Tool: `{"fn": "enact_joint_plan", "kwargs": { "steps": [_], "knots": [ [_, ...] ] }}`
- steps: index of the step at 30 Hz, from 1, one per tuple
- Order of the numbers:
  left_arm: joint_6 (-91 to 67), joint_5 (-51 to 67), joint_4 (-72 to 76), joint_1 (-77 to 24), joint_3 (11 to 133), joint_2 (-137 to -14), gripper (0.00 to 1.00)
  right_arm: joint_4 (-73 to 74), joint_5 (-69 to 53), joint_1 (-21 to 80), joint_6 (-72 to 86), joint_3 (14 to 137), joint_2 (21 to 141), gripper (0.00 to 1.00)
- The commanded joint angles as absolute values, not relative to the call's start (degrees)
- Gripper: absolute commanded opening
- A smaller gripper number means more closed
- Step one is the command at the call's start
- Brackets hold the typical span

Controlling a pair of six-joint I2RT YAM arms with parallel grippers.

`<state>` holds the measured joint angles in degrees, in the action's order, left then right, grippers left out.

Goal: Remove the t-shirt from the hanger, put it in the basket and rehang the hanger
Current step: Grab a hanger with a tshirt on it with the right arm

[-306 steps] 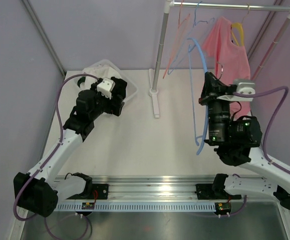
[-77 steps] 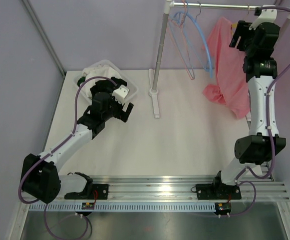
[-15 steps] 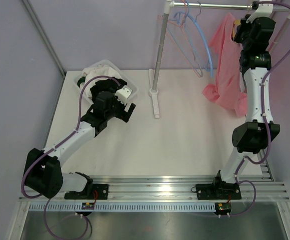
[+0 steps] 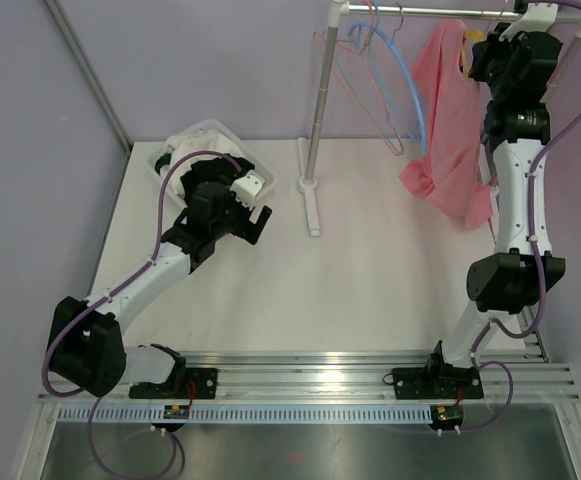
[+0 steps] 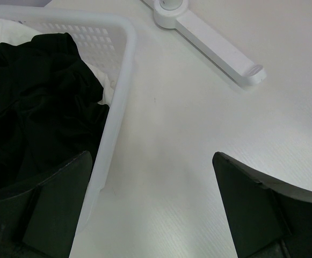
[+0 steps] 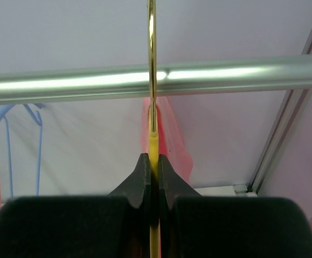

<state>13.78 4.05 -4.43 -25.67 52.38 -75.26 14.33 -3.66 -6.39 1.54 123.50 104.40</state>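
Observation:
The pink t-shirt [image 4: 445,120] hangs on a yellow hanger [image 4: 474,36] at the right end of the silver rail [image 4: 430,12]. My right gripper [image 4: 490,52] reaches up to the rail and is shut on the hanger's neck. In the right wrist view the gripper [image 6: 152,161] pinches the yellow hanger [image 6: 153,146], whose metal hook rises across the rail [image 6: 225,78]. A strip of the pink t-shirt [image 6: 172,137] shows behind it. My left gripper [image 4: 257,220] is open and empty over the table, beside the white basket [image 4: 208,124]. It also shows in the left wrist view [image 5: 151,157].
The basket [image 5: 121,80] holds a black garment [image 5: 37,107] and white cloth. The rack's white pole [image 4: 320,100] and foot [image 5: 215,45] stand at the back middle. A blue hanger [image 4: 407,85] and thin pink hangers [image 4: 345,60] hang left of the t-shirt.

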Motion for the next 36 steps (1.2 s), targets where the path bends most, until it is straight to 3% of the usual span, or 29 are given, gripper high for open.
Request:
{"fn": "enact_joint_plan", "kwargs": {
  "steps": [1,13,21,36],
  "knots": [
    [14.68,3.69,-2.37,-26.1,54.14,-73.3,0.99,7.03,-6.24,-6.5,4.04,124.62,99.75,0.0],
    [15.12,3.43,-2.46,-26.45,54.32,-74.0,0.99,12.57,-9.58,-6.42,7.64,124.19,98.44,0.0],
    [16.08,3.96,-1.85,-26.81,53.79,-73.74,0.99,9.05,-3.1,-6.5,6.24,110.05,87.74,0.0],
    [15.21,0.52,0.97,-26.89,50.89,-67.51,0.99,34.18,-0.26,-6.5,6.77,109.25,75.33,0.0]
  ]
}}
